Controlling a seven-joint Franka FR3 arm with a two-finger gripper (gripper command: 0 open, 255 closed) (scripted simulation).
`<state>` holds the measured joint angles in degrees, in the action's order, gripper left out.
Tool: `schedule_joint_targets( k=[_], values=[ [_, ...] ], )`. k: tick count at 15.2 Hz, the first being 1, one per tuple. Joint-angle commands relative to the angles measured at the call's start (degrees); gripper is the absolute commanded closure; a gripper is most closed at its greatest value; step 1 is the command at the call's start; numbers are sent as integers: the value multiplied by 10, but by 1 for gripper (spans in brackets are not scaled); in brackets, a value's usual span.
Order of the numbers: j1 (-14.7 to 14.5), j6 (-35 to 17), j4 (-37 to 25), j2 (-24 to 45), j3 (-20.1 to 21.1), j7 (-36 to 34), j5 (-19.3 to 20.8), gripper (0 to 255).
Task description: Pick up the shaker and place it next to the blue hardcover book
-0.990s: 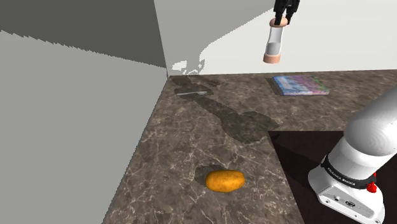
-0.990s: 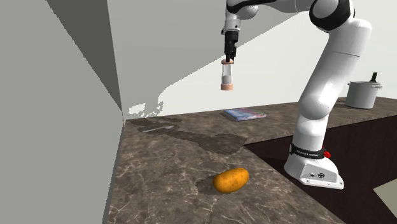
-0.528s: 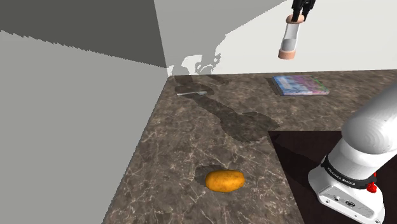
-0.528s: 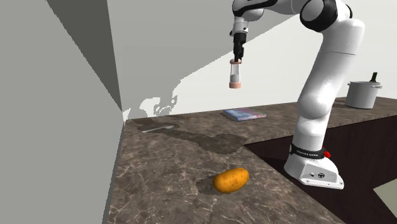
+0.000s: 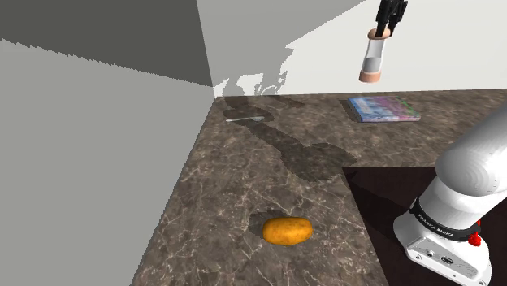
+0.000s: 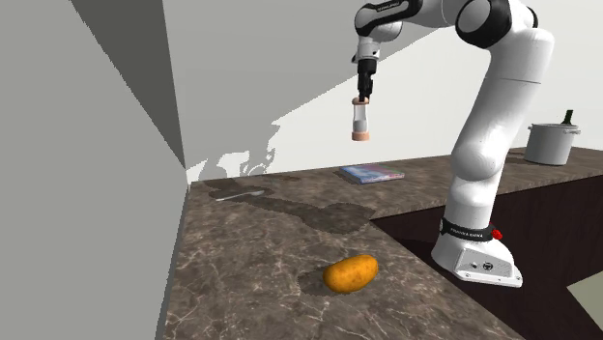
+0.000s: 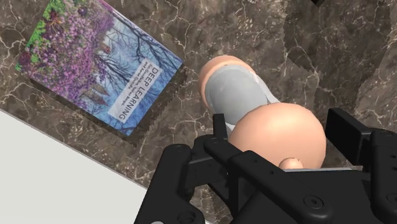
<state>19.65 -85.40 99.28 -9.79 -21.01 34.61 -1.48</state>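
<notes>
Dark veined marble made up the counter (image 5: 244, 179), which ran into a corner between a grey wall and a white one. High over its far end, the black end effector (image 5: 383, 31) pointed straight down with its fingers closed on the peach top cap of the shaker (image 5: 374, 61). The shaker was a pale see-through cylinder with a matching peach base, and it hung upright in the air, well clear of the stone. From the wrist view its lower end sat over bare marble just beside one edge of the book (image 7: 95, 63), and did not overlap the cover. That book lay flat near the white wall, its cover showing purple blossoming trees and the title "DEEP LEARNING". An orange-brown potato (image 5: 286, 231) rested well apart from it at the near end of the counter. A thin grey utensil (image 5: 244, 119) lay close to the corner. In the second exterior view, a grey lidded pot (image 6: 551, 143) stood behind the white arm (image 6: 493, 126).
</notes>
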Motion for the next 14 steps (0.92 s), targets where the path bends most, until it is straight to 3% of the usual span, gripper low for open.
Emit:
schedule_joint_targets(
  k=[1, 14],
  values=[
    [0, -16, 20, -5, 0, 0, 2, 255],
    [2, -118, 133, -17, 0, 3, 6, 255]
  ],
)
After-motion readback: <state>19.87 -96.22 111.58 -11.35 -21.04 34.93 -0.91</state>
